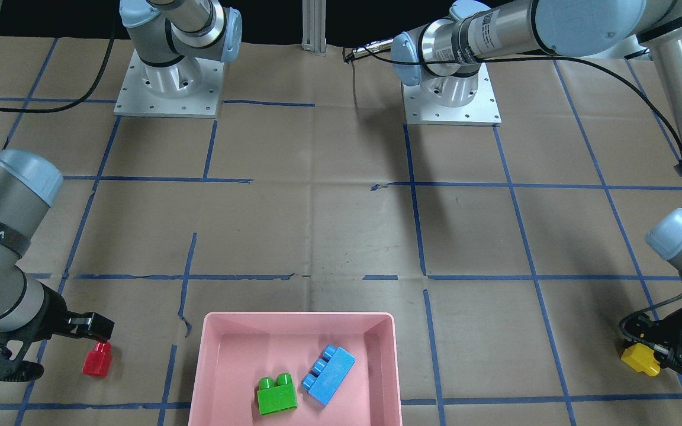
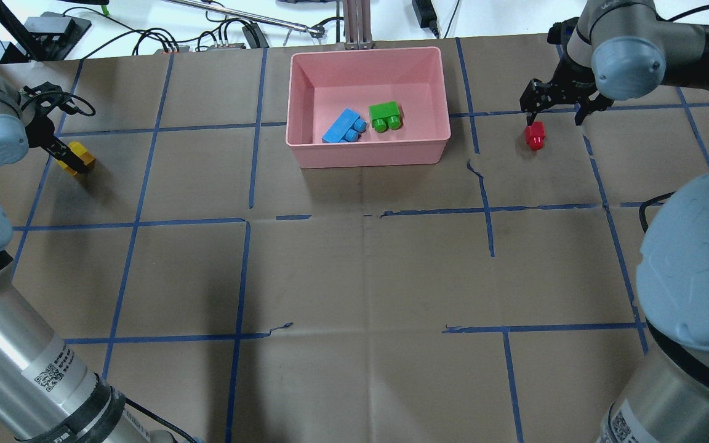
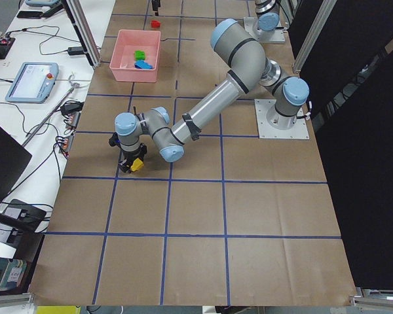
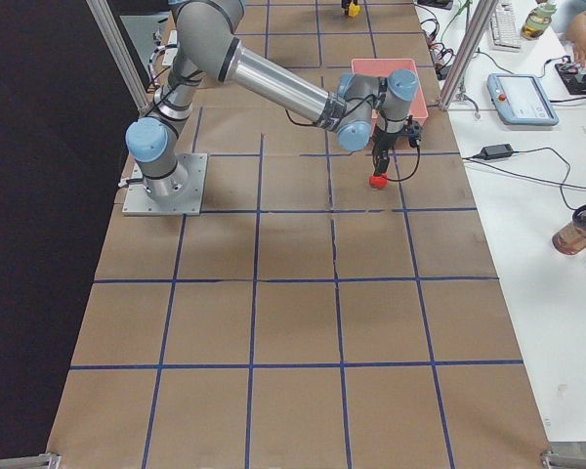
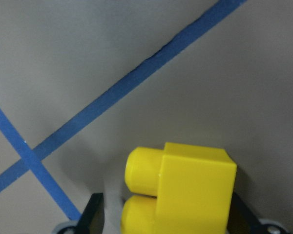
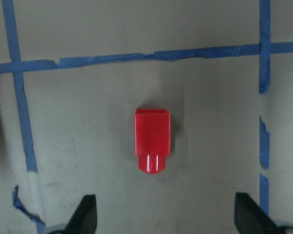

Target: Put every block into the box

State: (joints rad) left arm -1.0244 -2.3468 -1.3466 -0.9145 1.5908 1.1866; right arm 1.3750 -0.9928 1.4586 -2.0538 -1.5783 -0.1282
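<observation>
The pink box [image 2: 367, 52] stands at the table's far middle and holds the light-blue block [image 2: 343, 127] and the green block [image 2: 385, 115]. The yellow block [image 2: 80, 157] lies on the table at the far left. My left gripper [image 2: 64, 157] is low over it and open; in the left wrist view the yellow block [image 5: 178, 190] sits between the fingertips [image 5: 94, 214]. The red block [image 2: 535, 135] lies right of the box. My right gripper [image 2: 554, 117] hangs open just above it, the red block [image 6: 153, 144] ahead of the spread fingers [image 6: 87, 212].
Brown paper with blue tape lines [image 2: 250, 221] covers the table. The arm bases [image 1: 169, 89] stand on the robot's side. Cables and a pendant [image 3: 33, 78] lie beyond the table's far edge.
</observation>
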